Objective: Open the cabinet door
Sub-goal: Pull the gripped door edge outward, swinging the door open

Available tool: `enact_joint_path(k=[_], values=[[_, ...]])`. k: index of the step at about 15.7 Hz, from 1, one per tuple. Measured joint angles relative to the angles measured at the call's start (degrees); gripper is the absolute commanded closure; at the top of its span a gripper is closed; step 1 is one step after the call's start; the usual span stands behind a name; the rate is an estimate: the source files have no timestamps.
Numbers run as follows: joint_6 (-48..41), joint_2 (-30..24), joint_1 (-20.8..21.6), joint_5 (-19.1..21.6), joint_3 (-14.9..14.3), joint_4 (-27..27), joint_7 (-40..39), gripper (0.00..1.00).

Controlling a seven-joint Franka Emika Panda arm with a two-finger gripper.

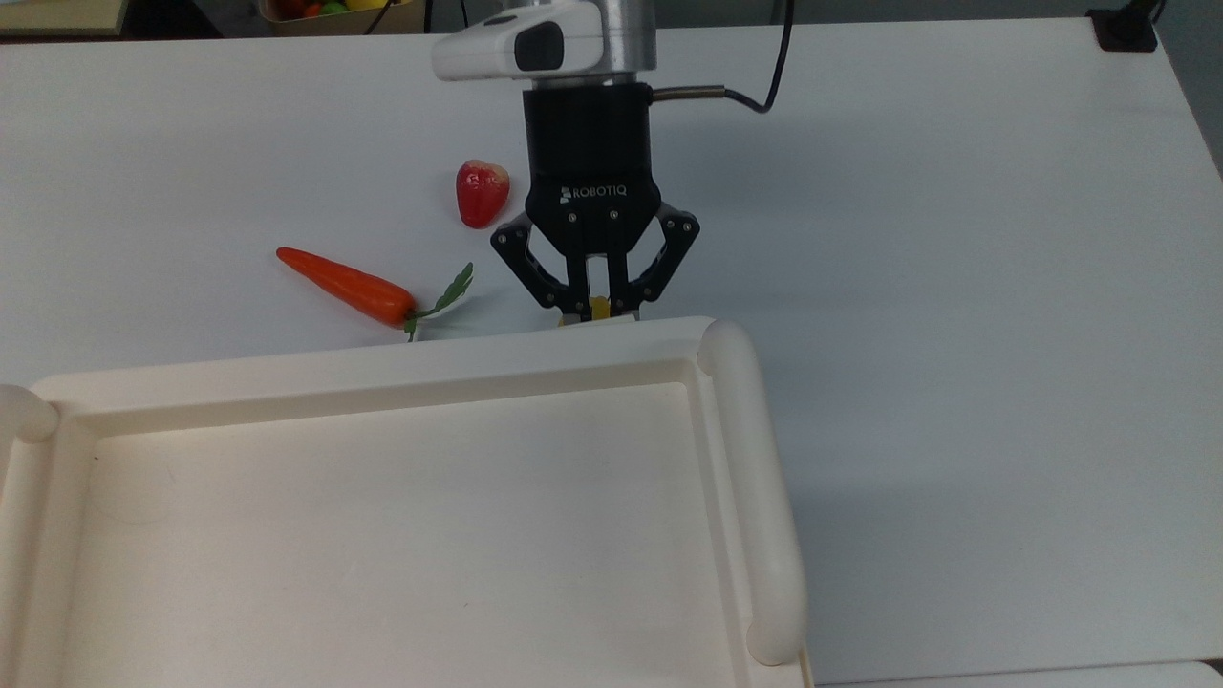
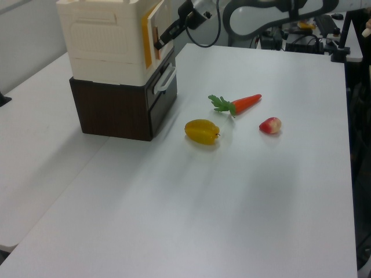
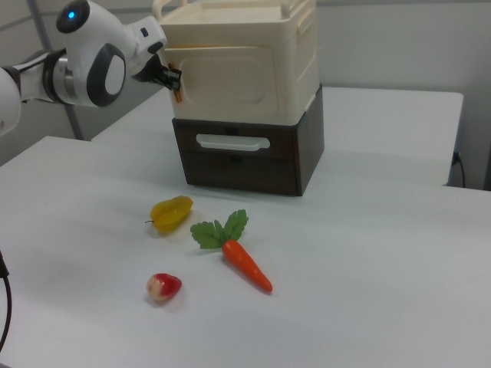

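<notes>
Left view: we see the door point(image 2: 152, 30) ajar on the cabinet point(image 2: 104, 40) front (orange inner edge showing), the gripper point(image 2: 157, 43) with fingers closed on its free edge. We judge most of the swing remains.

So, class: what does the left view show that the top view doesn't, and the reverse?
Left view: the dark drawer base with its handle, and the cabinet door standing ajar. Top view: the cabinet's recessed top and the Robotiq lettering. Both: the carrot, the red fruit, and the end effector at the door's edge.
</notes>
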Motion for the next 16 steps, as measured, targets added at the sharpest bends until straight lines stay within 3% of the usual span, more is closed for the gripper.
enact_joint_path(k=[3, 7, 8, 9, 10, 16], values=[[-5.31, -1.77, -0.31, 0.01, -0.01, -0.26, 0.0, 0.98], [-12.79, -4.12, -1.46, 0.35, 0.08, -0.67, 0.65, 0.71], [-16.06, -5.02, -2.27, 0.58, 0.1, -0.68, 0.73, 0.52], [-19.84, -5.91, -3.32, 0.75, 0.08, -0.76, 0.86, 0.2], [-23.98, -6.61, -4.61, 0.78, 0.06, -1.15, 1.09, 0.0], [-41.71, -8.02, -11.79, 0.73, -0.32, -2.2, 1.14, 0.0]])
